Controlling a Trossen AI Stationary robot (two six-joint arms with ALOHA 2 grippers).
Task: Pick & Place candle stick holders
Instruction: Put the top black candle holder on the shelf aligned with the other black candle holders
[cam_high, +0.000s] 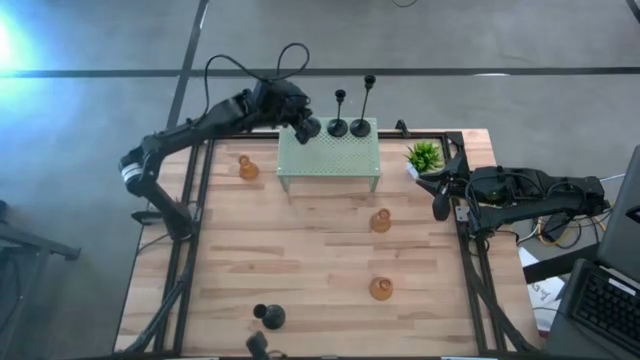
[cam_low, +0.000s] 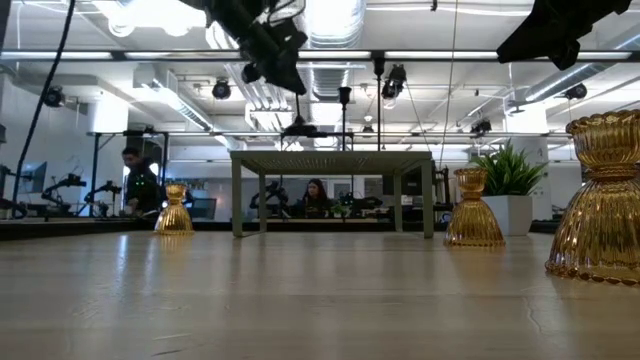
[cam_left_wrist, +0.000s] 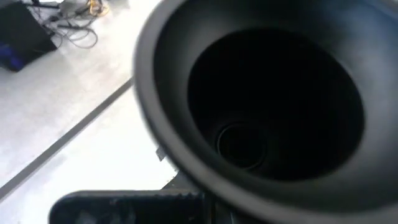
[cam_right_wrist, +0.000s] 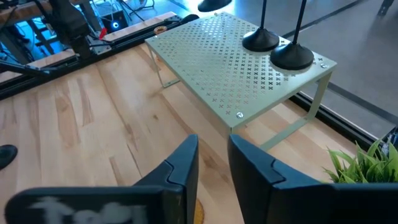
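Two black holders (cam_high: 351, 126) stand on the green rack (cam_high: 328, 155). The left end effector (cam_high: 303, 126), over the rack's far corner, grips a third (cam_left_wrist: 267, 106); a fourth (cam_high: 270, 317) lies at the surface's (cam_high: 300, 250) near edge. Three amber holders (cam_high: 380, 221) stand around the rack. The right end effector (cam_high: 440, 208), beside the rack, has its fingers slightly apart, empty.

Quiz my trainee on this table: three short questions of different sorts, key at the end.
1. True or false: the three squat amber glass candle holders stand on the green perforated metal shelf.
2. How many black metal candle holders with thin stems stand on that shelf?
3. One more black domed-base holder is up in the air. It is carried by: A) the left gripper; B) the right gripper; C) a person's hand.

Key:
1. False. They stand on the wooden table.
2. Two.
3. A. The right gripper waits, jaws empty, by the small green potted plant.
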